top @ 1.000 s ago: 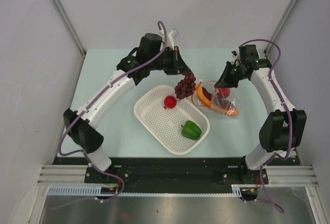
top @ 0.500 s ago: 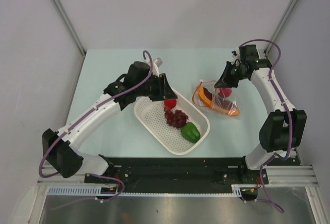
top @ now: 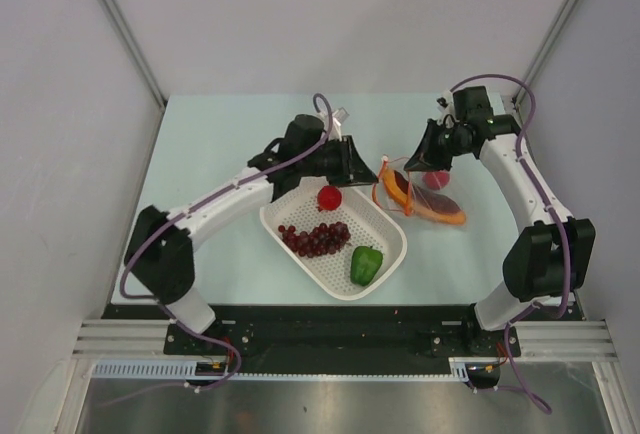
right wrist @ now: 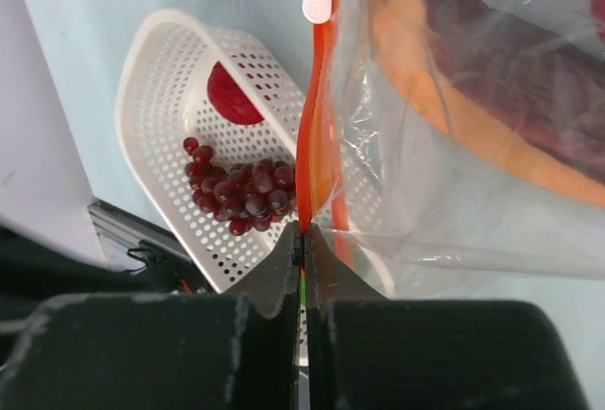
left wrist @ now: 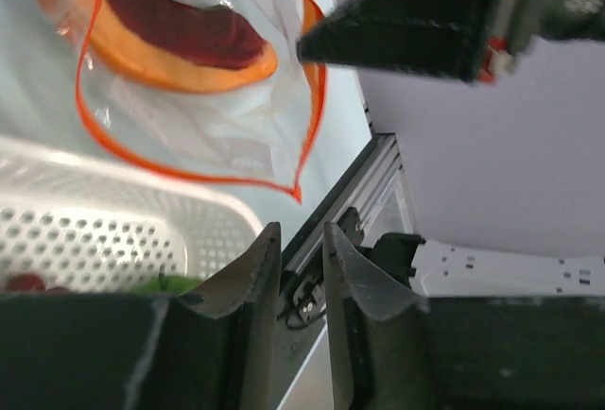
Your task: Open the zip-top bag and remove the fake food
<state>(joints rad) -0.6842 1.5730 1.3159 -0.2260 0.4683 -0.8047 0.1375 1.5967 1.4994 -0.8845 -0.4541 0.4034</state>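
The clear zip-top bag [top: 432, 200] lies right of centre with its orange-red zipper mouth gaping toward the left arm. My right gripper [top: 413, 167] is shut on the zipper strip [right wrist: 317, 98], pinching one lip [right wrist: 304, 230]. Inside the bag [left wrist: 236, 127] I see an orange piece with a dark red top [left wrist: 170, 60] and a red round fruit [top: 433, 180]. My left gripper [top: 368, 168] hovers just left of the bag's mouth. Its jaws [left wrist: 301, 232] stand a little apart with nothing between them. The grape bunch [top: 315, 239], green pepper [top: 366, 264] and another red fruit [top: 329, 197] lie outside the bag.
The white perforated basket [top: 398, 242] sits in front of the left gripper and holds the grapes [right wrist: 241, 193], the pepper and the red fruit [right wrist: 232, 98]. Its rim [left wrist: 113, 169] is directly beneath the bag's mouth. Grey walls enclose the table.
The left gripper carried the grape bunch over the basket and let it go; the grapes now lie in the basket. That gripper has swung back to the bag's mouth. The right gripper shifted slightly left.
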